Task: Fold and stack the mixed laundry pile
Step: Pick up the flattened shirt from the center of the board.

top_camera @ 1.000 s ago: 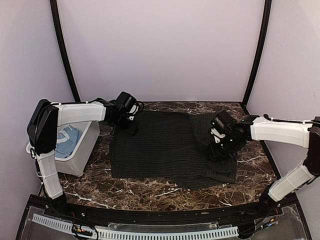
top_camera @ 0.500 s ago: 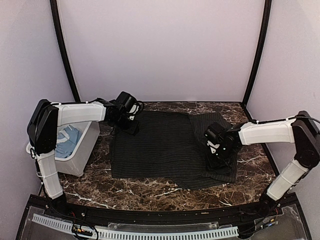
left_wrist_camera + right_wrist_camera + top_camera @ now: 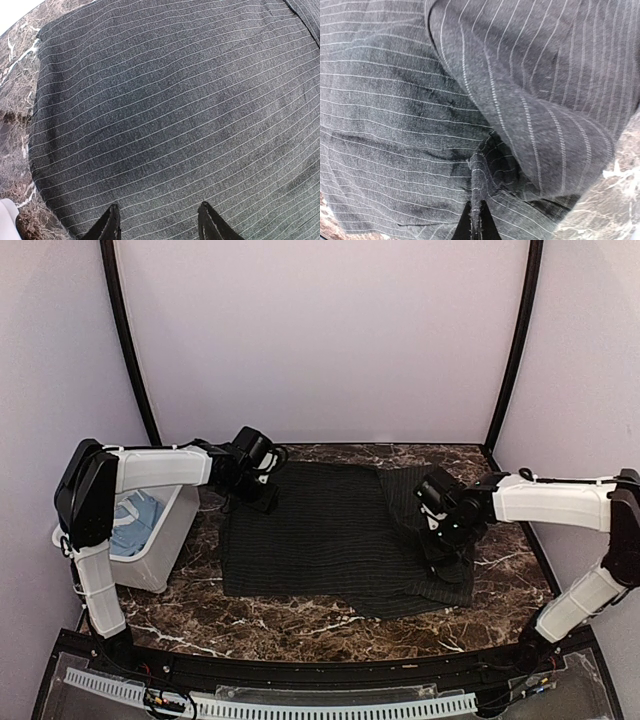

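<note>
The black pinstriped shirt [image 3: 310, 535] lies spread flat across the middle of the marble table, with a sleeve folded over at its right side [image 3: 425, 500]. My left gripper [image 3: 262, 498] hovers over the shirt's far left corner, and the left wrist view shows it open [image 3: 158, 205] with only flat cloth [image 3: 165, 100] beneath. My right gripper [image 3: 440, 558] is down on the shirt's right part, shut [image 3: 476, 212] on a pinched ridge of the pinstriped cloth [image 3: 477, 180]. The light blue T-shirt [image 3: 135, 520] lies bunched in the bin.
A white plastic bin [image 3: 170, 540] stands at the table's left edge beside the left arm. Bare marble [image 3: 300, 625] shows along the front and at the right of the shirt [image 3: 620, 200]. Purple walls close in the back and sides.
My right gripper dropped onto the shirt's right part and closed, pinching up a ridge of cloth. The left arm and gripper have not moved.
</note>
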`<act>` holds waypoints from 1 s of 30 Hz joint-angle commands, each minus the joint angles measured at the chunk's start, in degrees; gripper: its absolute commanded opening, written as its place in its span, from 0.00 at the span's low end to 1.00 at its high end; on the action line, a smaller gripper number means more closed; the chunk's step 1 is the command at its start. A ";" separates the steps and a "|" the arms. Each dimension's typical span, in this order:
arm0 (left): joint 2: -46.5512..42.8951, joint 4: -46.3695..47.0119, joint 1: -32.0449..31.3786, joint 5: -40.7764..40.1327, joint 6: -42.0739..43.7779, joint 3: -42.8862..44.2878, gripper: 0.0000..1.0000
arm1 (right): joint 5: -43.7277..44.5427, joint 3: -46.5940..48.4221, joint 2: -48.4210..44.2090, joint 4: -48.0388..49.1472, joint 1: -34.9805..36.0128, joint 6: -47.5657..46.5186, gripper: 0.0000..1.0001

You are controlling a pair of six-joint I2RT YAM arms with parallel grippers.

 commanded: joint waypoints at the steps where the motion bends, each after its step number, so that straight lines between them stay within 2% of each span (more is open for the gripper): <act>1: -2.93 -0.50 -0.10 -0.36 0.31 -0.35 0.52 | 3.22 3.26 -3.16 -2.40 -0.57 -2.12 0.00; 7: -2.52 -3.58 1.12 -0.31 0.43 3.29 0.59 | 7.10 10.83 -8.72 -6.29 -0.44 -6.66 0.00; 14: 0.97 -5.99 9.39 3.36 2.97 14.99 0.74 | 16.93 17.08 -14.09 -9.29 -0.60 -11.49 0.00; 17: 5.47 -7.18 11.30 4.04 6.36 22.44 0.74 | 18.77 18.46 -14.60 -8.45 -1.06 -12.48 0.00; 21: 14.33 -8.27 11.65 -2.90 15.20 33.80 0.71 | 20.53 21.26 -14.45 -7.90 -1.32 -13.42 0.00; 25: 24.74 -11.93 12.64 -4.21 17.75 49.37 0.68 | 21.50 23.13 -17.05 -8.36 -1.40 -14.22 0.00; 30: 33.14 -9.90 12.85 -3.04 19.51 55.90 0.66 | 22.40 23.95 -19.21 -10.47 -1.58 -14.54 0.00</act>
